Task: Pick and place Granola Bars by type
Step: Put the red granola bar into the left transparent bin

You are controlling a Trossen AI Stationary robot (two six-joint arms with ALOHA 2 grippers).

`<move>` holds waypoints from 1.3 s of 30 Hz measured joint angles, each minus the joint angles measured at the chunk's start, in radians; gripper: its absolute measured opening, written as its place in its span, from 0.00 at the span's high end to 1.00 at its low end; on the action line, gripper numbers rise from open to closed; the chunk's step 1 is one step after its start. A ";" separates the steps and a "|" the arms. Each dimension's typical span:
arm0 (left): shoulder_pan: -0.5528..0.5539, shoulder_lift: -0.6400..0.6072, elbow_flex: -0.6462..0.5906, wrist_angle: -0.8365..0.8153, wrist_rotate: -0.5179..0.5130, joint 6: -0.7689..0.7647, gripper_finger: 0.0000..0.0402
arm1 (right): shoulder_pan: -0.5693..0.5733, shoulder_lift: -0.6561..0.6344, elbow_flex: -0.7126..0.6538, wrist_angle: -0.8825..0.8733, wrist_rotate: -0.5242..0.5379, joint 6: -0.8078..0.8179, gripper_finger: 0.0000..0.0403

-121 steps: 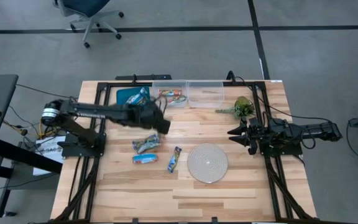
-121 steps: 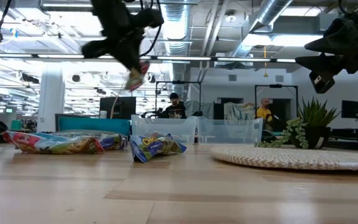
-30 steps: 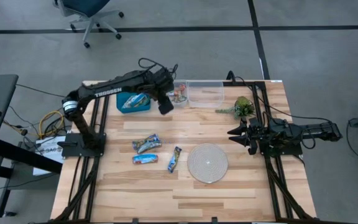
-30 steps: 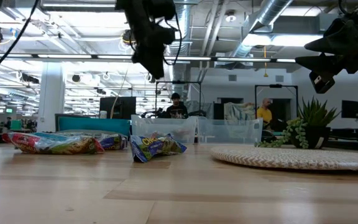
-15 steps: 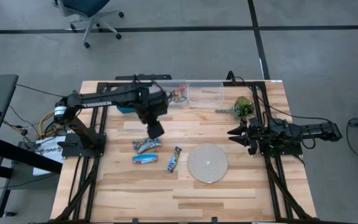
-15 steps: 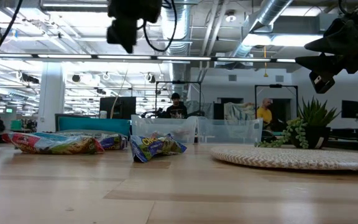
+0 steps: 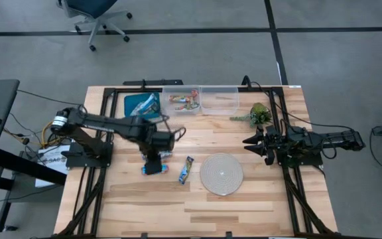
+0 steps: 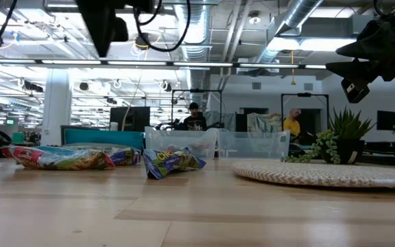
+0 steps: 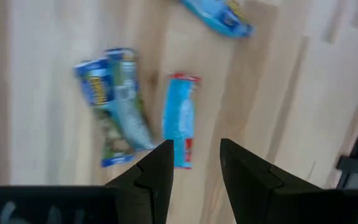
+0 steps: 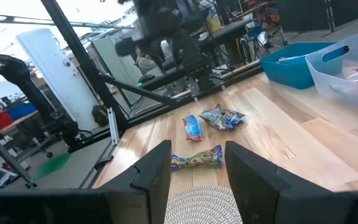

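Observation:
Four granola bars lie flat on the table left of the mat. In the left wrist view they are a light-blue bar with red ends, two crinkled blue-and-green bars side by side and another blue bar. From above they show as the light-blue bar, the two crinkled bars, half hidden by the arm, and the fourth bar. My left gripper hangs open above the first three, touching nothing. Multicoloured bars lie in a clear bin. My right gripper waits open at the table's right.
Along the far edge stand a blue bin, the clear bin with bars and a second clear bin. A round woven mat lies near the middle, a plant sprig at far right. People show in the room beyond.
My left gripper has swung from over the clear bin at the far edge toward the near edge and the table's left, coming over the bars on the table. The bars have not moved. The right arm has kept still.

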 joint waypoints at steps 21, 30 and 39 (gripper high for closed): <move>-0.121 -0.131 -0.619 0.641 -0.124 -0.003 0.69 | 0.000 0.000 0.000 0.000 0.000 0.000 0.65; -0.120 -0.124 -0.665 0.683 -0.147 -0.010 0.69 | 0.000 0.000 0.000 0.000 0.000 0.000 0.64; -0.118 -0.121 -0.689 0.718 -0.134 -0.015 0.56 | 0.000 0.000 0.000 0.000 0.000 0.000 0.64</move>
